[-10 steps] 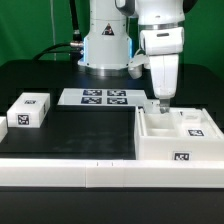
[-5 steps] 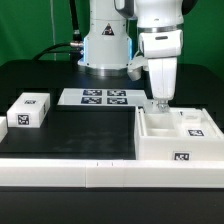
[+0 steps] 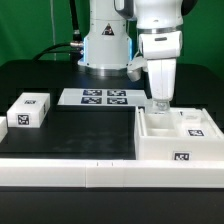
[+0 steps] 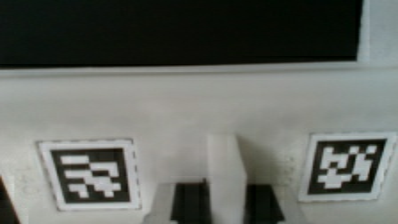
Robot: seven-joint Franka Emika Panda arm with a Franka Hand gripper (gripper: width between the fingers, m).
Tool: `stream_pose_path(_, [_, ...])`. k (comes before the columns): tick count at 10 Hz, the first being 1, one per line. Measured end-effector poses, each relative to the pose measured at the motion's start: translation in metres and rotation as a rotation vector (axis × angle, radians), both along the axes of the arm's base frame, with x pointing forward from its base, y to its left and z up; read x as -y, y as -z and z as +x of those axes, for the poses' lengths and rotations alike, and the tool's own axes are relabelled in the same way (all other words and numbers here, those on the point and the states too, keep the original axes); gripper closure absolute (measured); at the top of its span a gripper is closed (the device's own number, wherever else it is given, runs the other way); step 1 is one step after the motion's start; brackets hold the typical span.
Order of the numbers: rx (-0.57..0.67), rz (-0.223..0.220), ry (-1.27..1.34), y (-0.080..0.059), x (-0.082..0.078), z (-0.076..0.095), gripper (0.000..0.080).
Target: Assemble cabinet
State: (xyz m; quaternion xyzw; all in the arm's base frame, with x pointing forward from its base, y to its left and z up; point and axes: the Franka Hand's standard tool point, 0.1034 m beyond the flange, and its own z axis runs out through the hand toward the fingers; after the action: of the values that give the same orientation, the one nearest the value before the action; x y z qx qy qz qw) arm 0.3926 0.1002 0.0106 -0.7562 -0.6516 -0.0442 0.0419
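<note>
The cabinet (image 3: 178, 142), a large white box with marker tags, lies on the table at the exterior view's right. My gripper (image 3: 157, 104) points straight down at its far left corner, and the fingertips reach into the box there. In the wrist view the cabinet (image 4: 196, 110) fills the lower two thirds of the picture with a tag on either side. A white upright rib of it stands between my two dark fingers (image 4: 187, 203), which sit close against it on both sides. My gripper (image 4: 224, 200) is shut on that rib.
A small white tagged block (image 3: 28, 108) lies at the exterior view's left. The marker board (image 3: 97, 97) lies at the back in front of the arm's base. A black mat (image 3: 80, 130) covers the middle, and a white rail (image 3: 70, 172) runs along the front.
</note>
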Motion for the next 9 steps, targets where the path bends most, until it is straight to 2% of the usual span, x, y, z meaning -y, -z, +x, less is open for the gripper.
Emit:
stream_pose_path(2, [-0.004, -0.003, 0.001, -0.001, 0.000, 0.000, 0.0731])
stream_pose_path(4, [-0.015, -0.040, -0.005, -0.027, 0.001, 0.006, 0.0731])
stream_pose_path(6, [-0.020, -0.083, -0.006, -0.054, 0.012, 0.016, 0.0729])
stream_pose_path(9, [-0.025, -0.076, -0.004, -0.047, 0.011, 0.013, 0.0729])
